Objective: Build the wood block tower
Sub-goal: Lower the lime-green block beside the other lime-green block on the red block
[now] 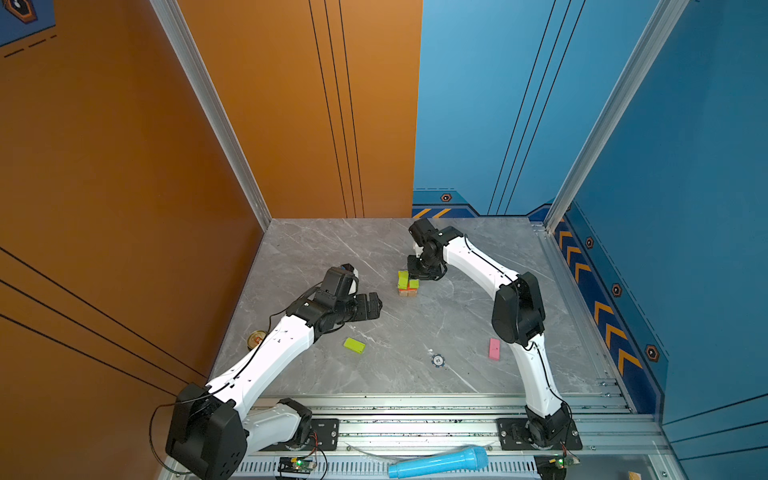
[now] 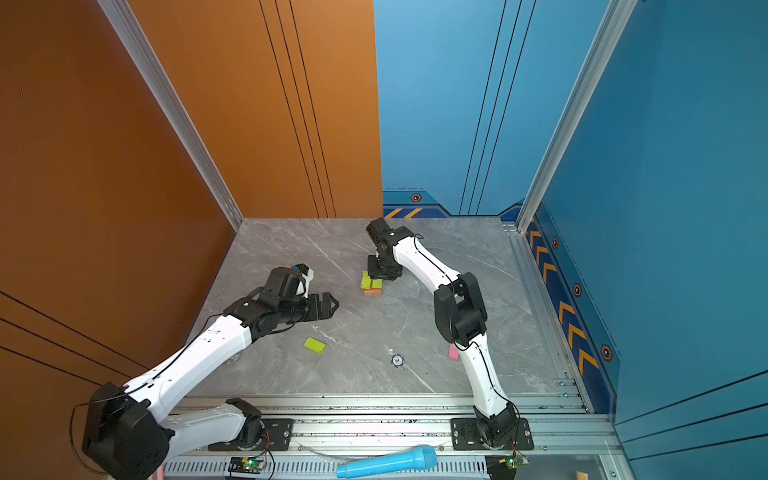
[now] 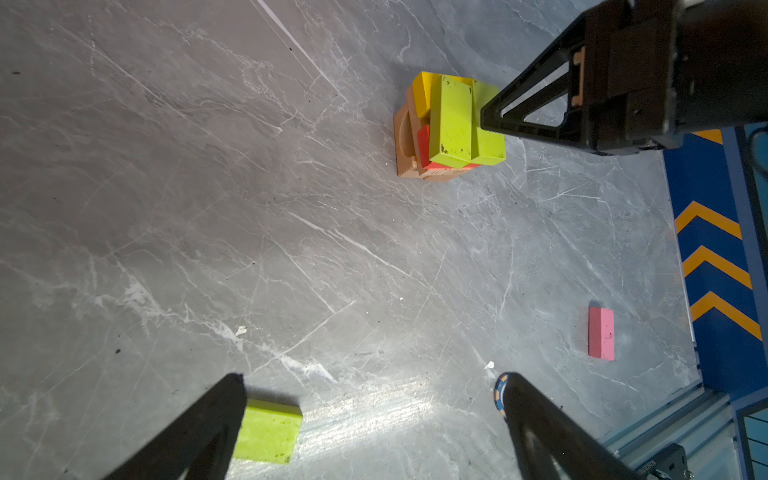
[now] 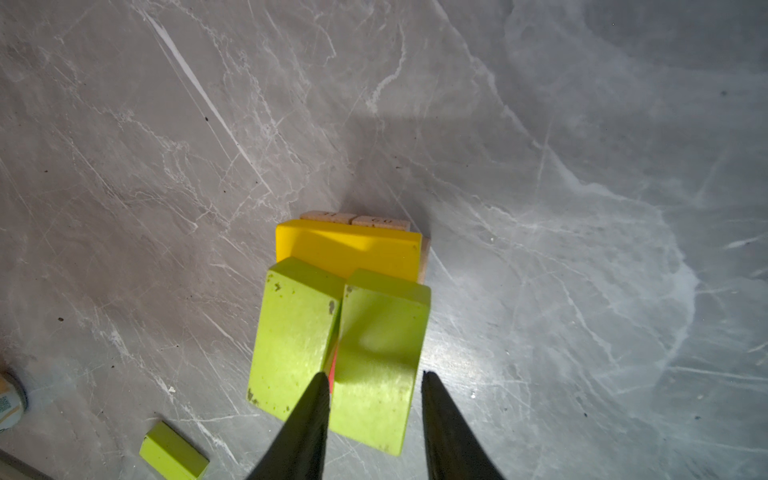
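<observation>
Straddling top lime block [image 4: 378, 332]: right tool [image 4: 374, 376], clamped or loose cannot tell
Left tool [image 3: 374, 376]: wide apart above table [image 3: 166, 208]
Tower [image 1: 406, 284]: tan base

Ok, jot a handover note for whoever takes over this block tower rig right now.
Left hand: open, empty, above the table, apart from the tower.
Right hand: astride the top green block; cannot tell whether it grips.
Done: tower has a tan base, red and yellow in the middle, and two green blocks side by side on top.
Left: the loose green block and the pink block lie flat on the table, not yet stacked.
</observation>
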